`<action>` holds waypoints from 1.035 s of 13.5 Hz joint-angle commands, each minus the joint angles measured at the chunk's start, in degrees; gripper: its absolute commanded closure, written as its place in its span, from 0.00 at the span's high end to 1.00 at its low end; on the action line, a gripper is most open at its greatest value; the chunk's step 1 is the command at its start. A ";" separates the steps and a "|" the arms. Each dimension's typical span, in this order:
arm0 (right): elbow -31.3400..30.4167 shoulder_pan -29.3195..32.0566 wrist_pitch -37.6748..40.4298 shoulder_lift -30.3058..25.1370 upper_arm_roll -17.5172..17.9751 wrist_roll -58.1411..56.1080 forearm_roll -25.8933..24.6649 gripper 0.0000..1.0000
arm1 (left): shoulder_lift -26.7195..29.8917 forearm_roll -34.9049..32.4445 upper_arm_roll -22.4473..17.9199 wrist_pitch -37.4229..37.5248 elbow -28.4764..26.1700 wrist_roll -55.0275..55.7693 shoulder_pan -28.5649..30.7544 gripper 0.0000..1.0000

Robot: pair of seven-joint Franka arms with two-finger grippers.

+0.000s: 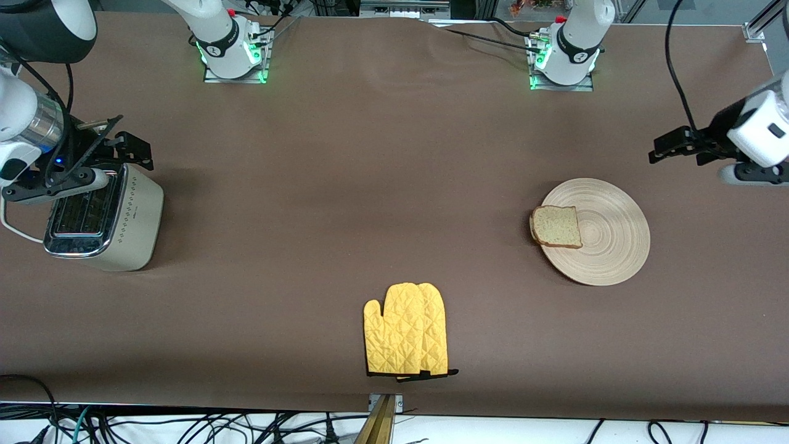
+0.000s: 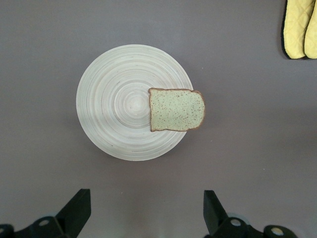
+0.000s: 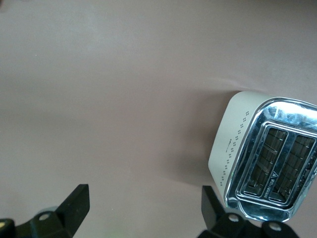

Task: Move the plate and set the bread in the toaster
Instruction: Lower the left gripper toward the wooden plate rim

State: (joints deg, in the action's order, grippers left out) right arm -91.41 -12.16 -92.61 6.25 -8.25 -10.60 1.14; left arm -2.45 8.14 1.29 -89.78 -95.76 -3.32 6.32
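Bread [image 1: 556,226] lies on the plate's [image 1: 607,246] edge, right of frame, clear of my spread left gripper [image 1: 677,148] above it. Toaster [image 1: 102,219], far left, sits under my spread right gripper [image 1: 117,151].

On the counter [image 1: 382,203] there is one round wooden plate [image 1: 610,246], one slice of wholegrain bread [image 1: 556,227], and one cream two-slot toaster [image 1: 105,222] with two empty slots. Two yellow quilted oven mitts [image 1: 407,330] lie stacked as a pair. Two robot arms are present, each with one gripper: the left gripper [image 1: 678,147] and the right gripper [image 1: 120,151].
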 commanded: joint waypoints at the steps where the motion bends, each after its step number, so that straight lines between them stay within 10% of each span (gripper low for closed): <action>1: 0.35 0.03 0.41 -0.01 0.07 -0.48 0.18 1.00 | -4.04 5.03 0.11 0.75 1.97 -10.09 6.49 1.00; 14: 0.44 -0.14 0.32 -0.10 0.42 0.49 0.35 1.00 | -35.23 22.18 0.29 0.05 5.48 -40.69 26.20 1.00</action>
State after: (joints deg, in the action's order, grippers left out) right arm -91.40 -12.18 -92.63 6.39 -8.08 -10.58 1.20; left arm -32.57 28.21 0.91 -90.74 -94.80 -40.99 32.33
